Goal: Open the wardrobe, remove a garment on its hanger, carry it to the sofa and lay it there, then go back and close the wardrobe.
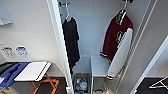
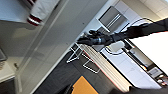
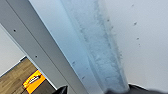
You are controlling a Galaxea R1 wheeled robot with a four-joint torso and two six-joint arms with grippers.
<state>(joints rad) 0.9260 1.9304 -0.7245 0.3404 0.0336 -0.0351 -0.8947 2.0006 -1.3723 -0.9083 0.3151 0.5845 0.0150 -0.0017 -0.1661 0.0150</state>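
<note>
We are facing the wardrobe [image 1: 93,30], which is standing open with its white interior showing. The garment [image 1: 117,37], dark red with white sleeves, is hanging at the right side inside it on the hanger [image 1: 124,7], its sleeve dangling toward a low shelf. A black shirt [image 1: 71,40] is hanging at the left. A bin [image 1: 81,83] is sitting at the bottom. Both claws are apart
</note>
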